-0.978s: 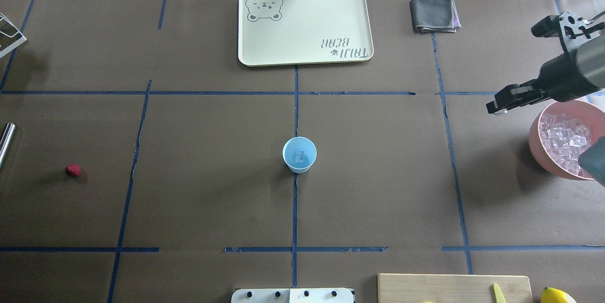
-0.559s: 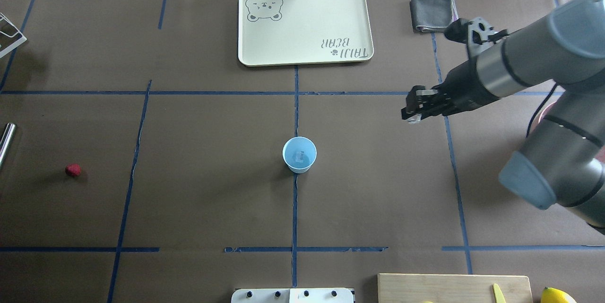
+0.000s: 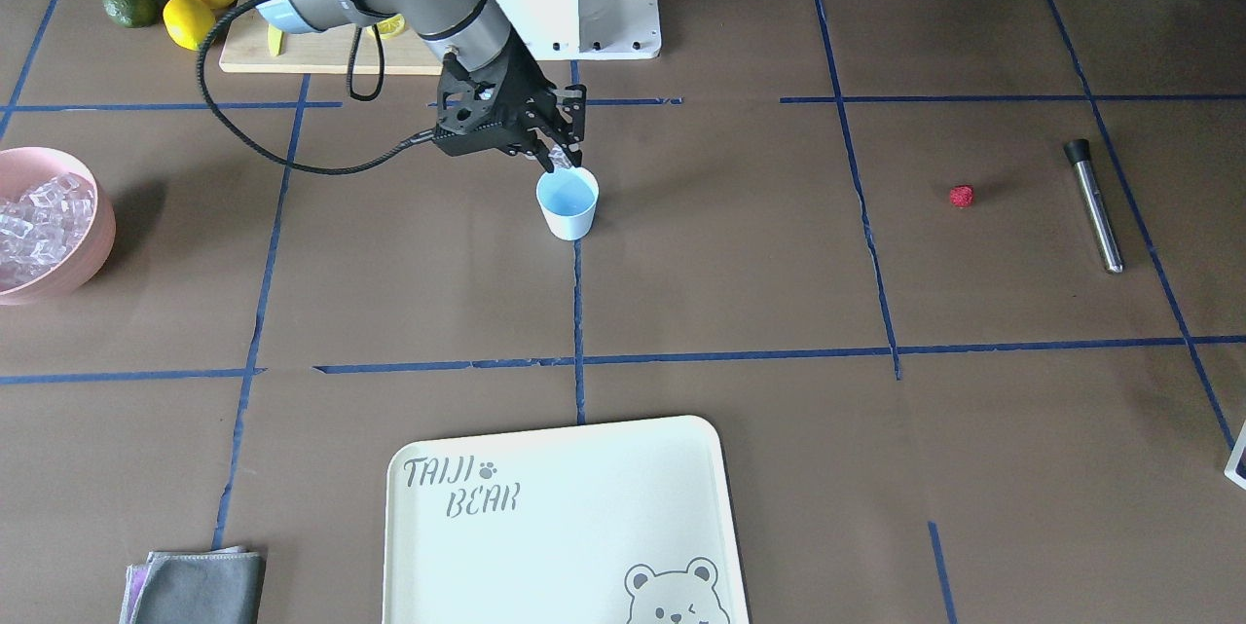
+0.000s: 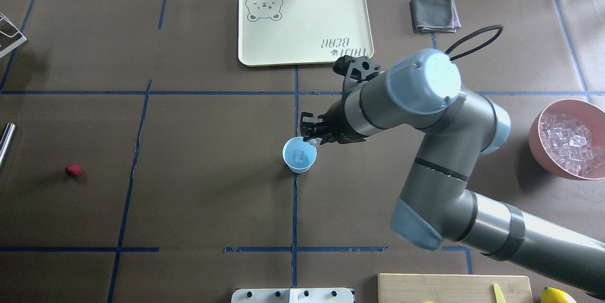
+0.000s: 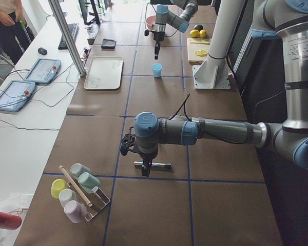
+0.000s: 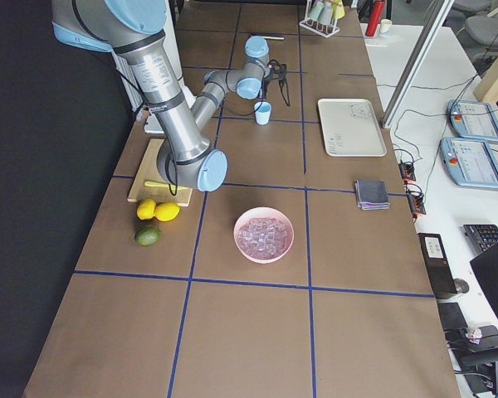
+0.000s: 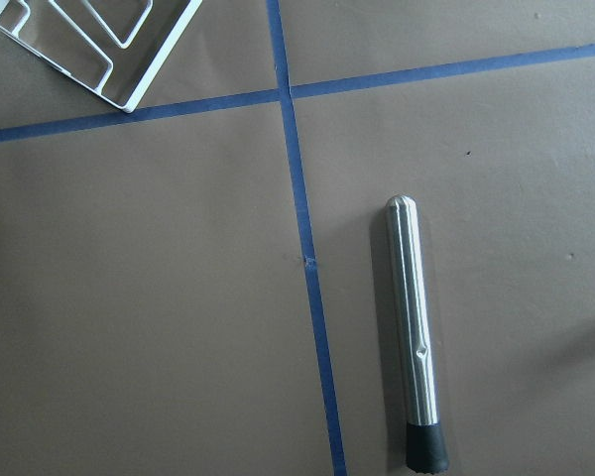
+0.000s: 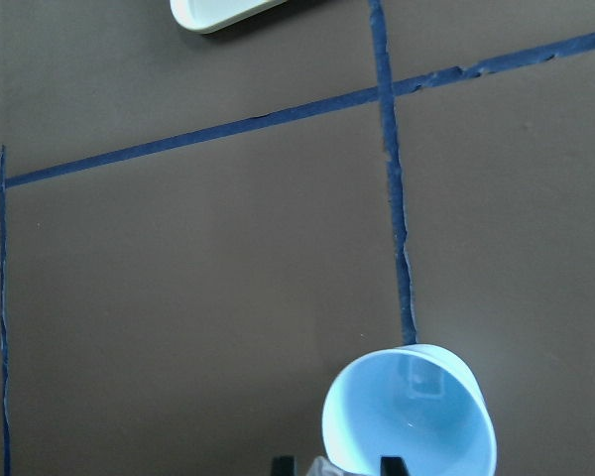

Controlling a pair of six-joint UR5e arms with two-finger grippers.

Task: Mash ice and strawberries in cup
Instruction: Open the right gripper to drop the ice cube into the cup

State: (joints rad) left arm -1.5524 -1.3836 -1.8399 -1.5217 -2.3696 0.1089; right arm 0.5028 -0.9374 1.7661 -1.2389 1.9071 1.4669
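Nearest, along the bottom edge of the overhead view, a wooden cutting board and a lemon sit at lower right. Further up, at mid-frame, the light blue cup stands upright on the brown desk, on a blue tape line, with one ice cube lying on its bottom. The right arm reaches in from the lower right, and the right jaws hang just above the cup's upper-right rim, clamped on a second ice cube. In the right wrist view the black fingertips show at the bottom edge with that clear cube between them.

At mid-left the strawberry lies on the desk, well apart from the cup. A steel muddler lies flat at the left edge. The left jaws appear only in the side view, above the muddler, and whether they are apart or together cannot be told. At mid-right a pink bowl holds heaped ice.

Farthest, at top centre, lies a cream tray, with a folded grey cloth to its right.
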